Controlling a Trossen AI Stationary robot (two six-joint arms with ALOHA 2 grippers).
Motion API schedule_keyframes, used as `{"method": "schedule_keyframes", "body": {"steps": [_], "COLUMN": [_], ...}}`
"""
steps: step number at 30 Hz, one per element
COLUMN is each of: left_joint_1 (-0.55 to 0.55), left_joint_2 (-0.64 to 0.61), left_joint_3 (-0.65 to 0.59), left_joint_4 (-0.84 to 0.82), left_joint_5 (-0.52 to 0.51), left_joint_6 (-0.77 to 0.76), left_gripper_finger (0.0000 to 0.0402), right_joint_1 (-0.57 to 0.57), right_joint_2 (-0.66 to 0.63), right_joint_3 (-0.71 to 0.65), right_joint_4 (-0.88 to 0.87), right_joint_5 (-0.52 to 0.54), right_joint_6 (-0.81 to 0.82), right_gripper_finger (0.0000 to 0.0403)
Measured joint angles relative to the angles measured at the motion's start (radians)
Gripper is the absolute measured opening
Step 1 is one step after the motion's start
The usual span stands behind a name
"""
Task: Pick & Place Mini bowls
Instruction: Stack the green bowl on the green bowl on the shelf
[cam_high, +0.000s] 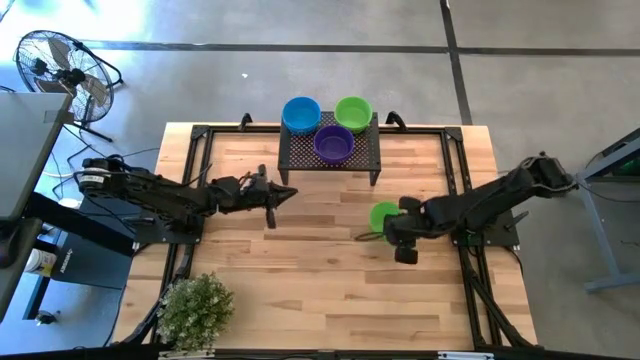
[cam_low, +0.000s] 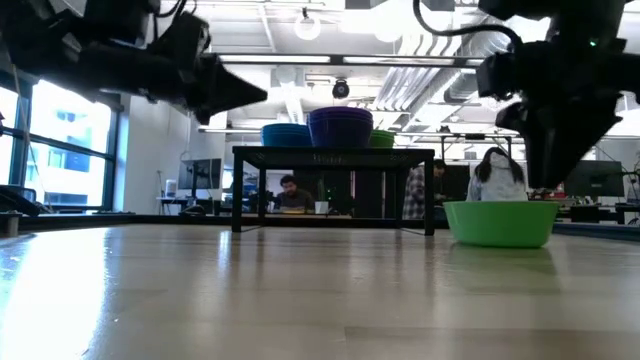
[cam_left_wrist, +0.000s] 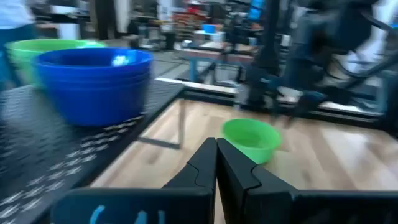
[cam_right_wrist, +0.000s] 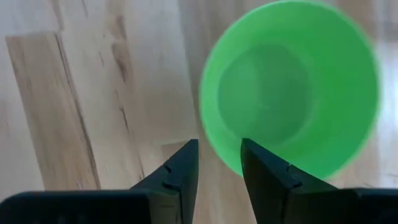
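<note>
Green plastic fills the right wrist view: a single green mini bowl (cam_right_wrist: 291, 93) sits upright on the wooden table (cam_high: 300, 270), directly below my right gripper (cam_right_wrist: 219, 163), whose fingers stand parted with the near rim between them and no grip on it. My judgement is that I am either just letting go or about to pinch the wall. To do it well, I keep one finger inside, one outside, and move straight up or down so the bowl does not skid. The blue stack (cam_high: 301, 114), purple stack (cam_high: 333, 144) and green stack (cam_high: 353, 112) rest on the black rack (cam_high: 300, 155), well beyond that gripper. My left gripper (cam_high: 270, 204) waits pinched closed and empty, just in front of the rack.
</note>
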Motion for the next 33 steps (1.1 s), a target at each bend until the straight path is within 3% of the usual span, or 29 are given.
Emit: {"method": "schedule_keyframes", "body": {"steps": [9,17,20,25,33], "left_joint_1": [0.0,0.0,0.0,0.0,0.053], "left_joint_2": [-0.014,-0.014,-0.014,-0.016,-0.135], "left_joint_3": [-0.037,-0.037,-0.037,-0.037,-0.121], "left_joint_4": [0.019,0.012,0.013,0.011,0.004], "left_joint_5": [-0.06,-0.06,-0.06,-0.06,-0.059], "left_joint_6": [0.0,0.002,0.003,0.003,-0.028], "left_gripper_finger": [0.0,0.0,0.0,0.0,0.0], "right_joint_1": [0.011,0.022,0.028,0.025,-0.03], "right_joint_2": [0.148,0.173,0.173,0.173,0.173], "right_joint_3": [0.0,0.0,0.016,0.125,0.411], "right_joint_4": [0.06,0.077,0.07,-0.01,-0.212], "right_joint_5": [0.0,0.049,0.047,0.027,-0.066], "right_joint_6": [-0.07,-0.118,-0.133,-0.155,-0.19], "right_gripper_finger": [0.0104,0.001,0.001,0.0004,0.0003]}}
